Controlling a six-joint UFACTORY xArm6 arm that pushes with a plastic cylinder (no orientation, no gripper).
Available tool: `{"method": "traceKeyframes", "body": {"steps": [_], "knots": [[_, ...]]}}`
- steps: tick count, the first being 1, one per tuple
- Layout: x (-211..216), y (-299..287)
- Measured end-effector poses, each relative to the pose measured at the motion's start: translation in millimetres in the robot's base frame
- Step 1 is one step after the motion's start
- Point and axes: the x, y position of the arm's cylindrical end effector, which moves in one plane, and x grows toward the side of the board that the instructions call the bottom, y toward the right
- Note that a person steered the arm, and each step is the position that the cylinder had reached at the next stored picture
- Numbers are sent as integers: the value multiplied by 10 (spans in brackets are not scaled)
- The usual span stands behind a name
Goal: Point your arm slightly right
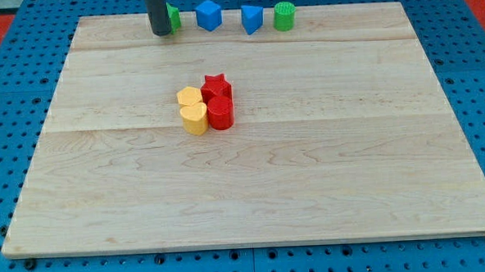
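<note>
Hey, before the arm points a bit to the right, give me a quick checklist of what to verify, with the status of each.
1. My tip in view, at the board's top edge: ok.
2. Green block right behind the rod, partly hidden; contact: cannot tell.
3. Path toward the view's right: blue cube stands close by in the top row: not ok for a long sweep.
4. Blue wedge-shaped block and green cylinder farther right, apart from the tip: ok.
5. Central cluster, yellow heart blocks and red blocks, well below the tip: ok.
</note>
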Motion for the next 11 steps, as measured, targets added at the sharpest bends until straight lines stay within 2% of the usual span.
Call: {"method": "traceKeyframes", "body": {"steps": [1, 2, 3, 11], "knots": [[82, 16], [471, -166], [693, -97], [728, 177]]}}
